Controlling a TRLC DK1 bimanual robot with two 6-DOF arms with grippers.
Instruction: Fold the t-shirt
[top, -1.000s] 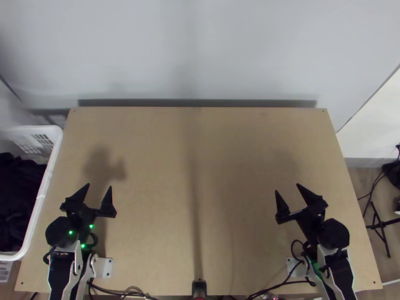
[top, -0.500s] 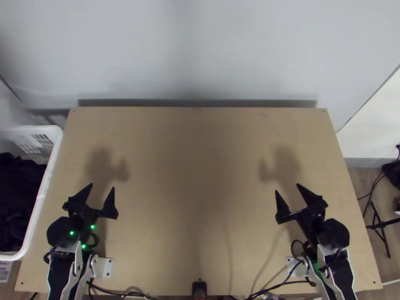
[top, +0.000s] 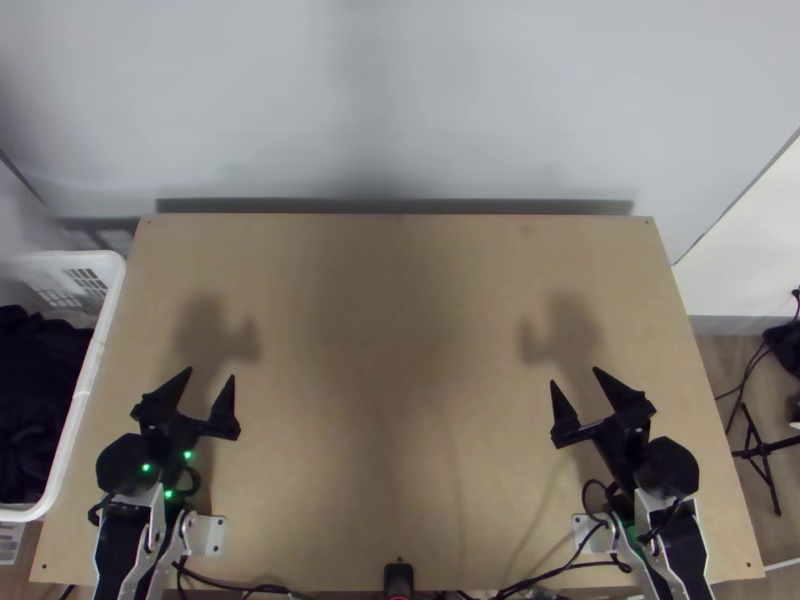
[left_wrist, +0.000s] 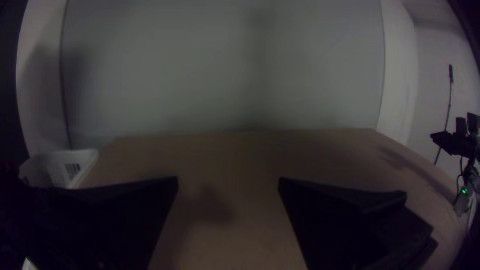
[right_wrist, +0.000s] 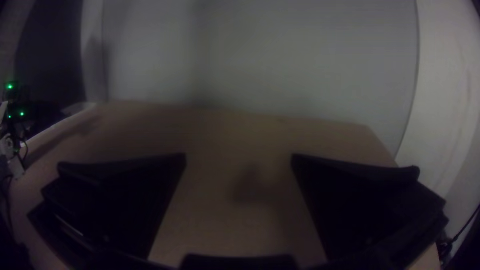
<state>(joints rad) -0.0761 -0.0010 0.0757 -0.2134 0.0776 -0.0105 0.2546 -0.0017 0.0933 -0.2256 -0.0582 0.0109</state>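
Cloth (top: 40, 390), dark, sits bunched in the white basket (top: 84, 393) just beside the table (top: 420, 480), along its left edge; can't tell if it's the t-shirt or how many pieces are in there. Left gripper (top: 210, 374) is over the table's near left part, fingers (top: 224, 403) spread wide, nothing between them, tips toward the far edge. Right gripper (top: 574, 376) is over the table's near right part, same story: fingers spread wide, nothing pinched, tips toward the far edge. Both grippers hang above the tabletop, well apart, neither touching the cloth. Left wrist view has bare wood past the fingertips, same in right wrist view. Each gripper throws a soft shadow on the table, farther out than its tips. Green lights on left arm (top: 120, 560), behind its gripper. Black cables (top: 560, 569) run along the table's near edge. Grey wall (top: 400, 100) stands past the table's far edge. Black stand (top: 763, 452) is on the floor off the table's right edge.
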